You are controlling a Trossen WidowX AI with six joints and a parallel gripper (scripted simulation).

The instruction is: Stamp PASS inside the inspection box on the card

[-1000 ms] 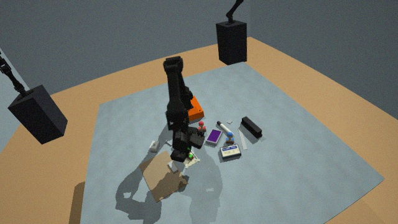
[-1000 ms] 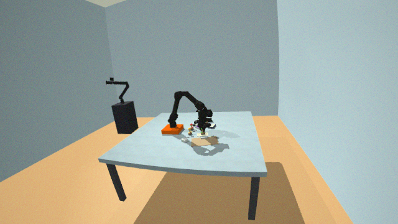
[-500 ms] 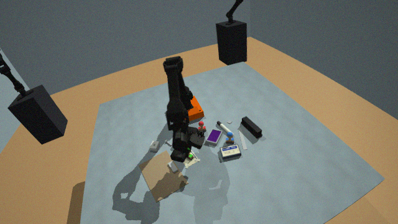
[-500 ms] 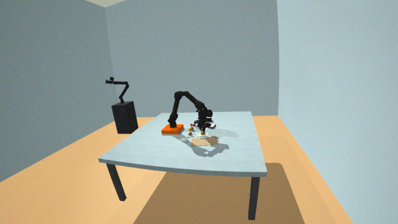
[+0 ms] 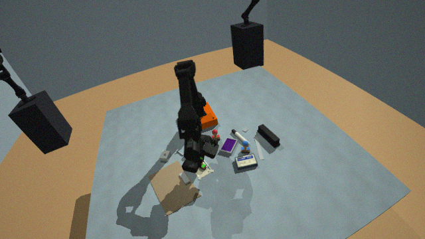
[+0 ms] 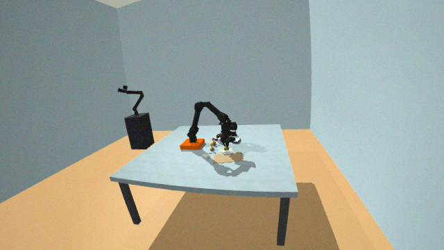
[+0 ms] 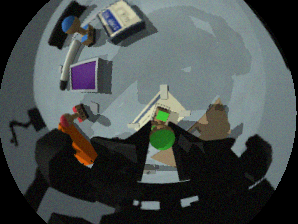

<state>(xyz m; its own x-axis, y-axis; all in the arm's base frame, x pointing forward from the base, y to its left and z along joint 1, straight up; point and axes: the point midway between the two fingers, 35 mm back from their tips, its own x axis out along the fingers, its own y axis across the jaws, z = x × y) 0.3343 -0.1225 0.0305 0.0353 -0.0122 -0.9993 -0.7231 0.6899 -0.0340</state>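
My gripper (image 5: 202, 161) (image 7: 159, 123) points down and is shut on the green stamp (image 5: 203, 165) (image 7: 162, 139), holding it by its round green knob. The stamp's block is over the cream card (image 5: 201, 174) (image 7: 174, 101); whether it touches the card I cannot tell. The stamp and fingers hide the middle of the card, so no print can be made out. A small pale block (image 7: 164, 91) is at the card's far corner in the wrist view. The ink pad (image 5: 229, 145) (image 7: 84, 76), purple in a grey case, lies beside the gripper.
A red stamp (image 5: 215, 134) (image 7: 75, 116) stands near the pad; a blue stamp (image 5: 245, 147) (image 7: 70, 25) stands beyond it, by a marker (image 5: 238, 135) and a labelled box (image 5: 246, 161). A black bar (image 5: 269, 135) is farther right. A brown board (image 5: 170, 187) lies beside the card.
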